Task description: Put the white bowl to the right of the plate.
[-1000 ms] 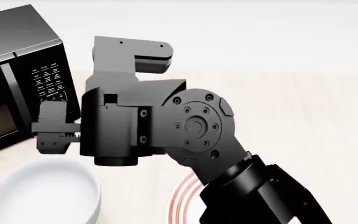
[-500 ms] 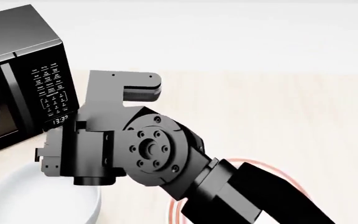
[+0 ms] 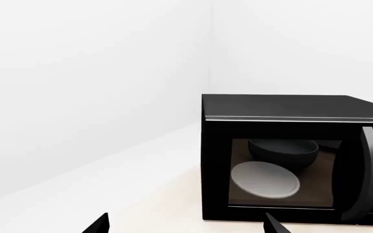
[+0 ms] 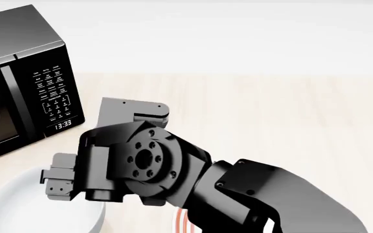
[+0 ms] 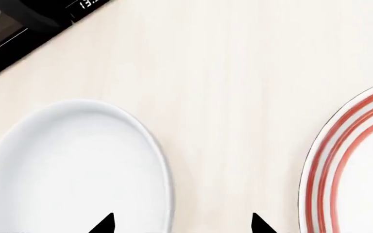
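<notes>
The task has barely begun: the glossy white round bowl (image 5: 76, 170) sits on the wooden table left of the red-ringed flat plate (image 5: 355, 165), the right gripper (image 5: 181, 224) spread open above its rim, not gripping.

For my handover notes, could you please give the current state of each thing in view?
white bowl: upright, empty, on the table, ungripped
plate: flat on the table, apart from the bowl
microwave: door shut, dish inside
right gripper: open, above the bowl's rim
left gripper: open, empty
</notes>
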Tool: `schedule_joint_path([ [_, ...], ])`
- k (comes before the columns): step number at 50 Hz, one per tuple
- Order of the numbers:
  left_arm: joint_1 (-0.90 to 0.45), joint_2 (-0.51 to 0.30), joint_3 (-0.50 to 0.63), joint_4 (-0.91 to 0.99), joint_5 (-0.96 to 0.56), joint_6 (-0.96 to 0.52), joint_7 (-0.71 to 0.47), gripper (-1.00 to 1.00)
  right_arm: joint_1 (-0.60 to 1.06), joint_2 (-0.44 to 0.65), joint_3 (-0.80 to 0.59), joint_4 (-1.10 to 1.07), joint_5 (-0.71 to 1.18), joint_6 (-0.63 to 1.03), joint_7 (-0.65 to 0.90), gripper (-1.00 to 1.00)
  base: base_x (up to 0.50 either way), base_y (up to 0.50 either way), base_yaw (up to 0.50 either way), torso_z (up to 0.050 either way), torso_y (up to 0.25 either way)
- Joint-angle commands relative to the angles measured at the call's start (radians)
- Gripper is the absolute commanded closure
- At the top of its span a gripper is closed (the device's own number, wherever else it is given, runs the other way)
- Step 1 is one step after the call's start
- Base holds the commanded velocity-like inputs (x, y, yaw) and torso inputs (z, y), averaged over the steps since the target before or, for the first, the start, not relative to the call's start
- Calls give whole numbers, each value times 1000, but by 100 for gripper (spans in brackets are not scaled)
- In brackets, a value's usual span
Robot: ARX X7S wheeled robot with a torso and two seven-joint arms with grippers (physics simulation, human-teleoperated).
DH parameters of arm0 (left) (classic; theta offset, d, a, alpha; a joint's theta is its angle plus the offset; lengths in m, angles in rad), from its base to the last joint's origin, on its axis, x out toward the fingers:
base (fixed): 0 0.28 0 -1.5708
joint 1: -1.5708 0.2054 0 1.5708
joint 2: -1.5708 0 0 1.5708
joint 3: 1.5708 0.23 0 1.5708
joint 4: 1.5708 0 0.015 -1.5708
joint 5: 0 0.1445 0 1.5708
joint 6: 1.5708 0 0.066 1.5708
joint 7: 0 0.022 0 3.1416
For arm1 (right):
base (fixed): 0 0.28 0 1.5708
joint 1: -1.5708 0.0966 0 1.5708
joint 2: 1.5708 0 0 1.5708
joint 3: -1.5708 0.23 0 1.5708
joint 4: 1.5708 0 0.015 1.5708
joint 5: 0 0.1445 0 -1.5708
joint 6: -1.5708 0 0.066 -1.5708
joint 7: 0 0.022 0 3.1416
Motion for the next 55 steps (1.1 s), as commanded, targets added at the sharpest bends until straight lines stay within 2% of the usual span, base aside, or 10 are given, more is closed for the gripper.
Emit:
schedule_joint_path([
  [1,7,-3,0,1,-10,8,-6,-100,-4,0,-71,56,87,-52,-108,-100,0,0,0,0,0],
  [26,24,-10,-6,2,-32,24,-19,-100,-105,0,-77,28,-4,-71,-89,-100,0,0,0,0,0],
  [55,46,-17,-20,10,-65,41,-33,-100,-144,0,-75,16,-47,-84,-235,-100,0,0,0,0,0],
])
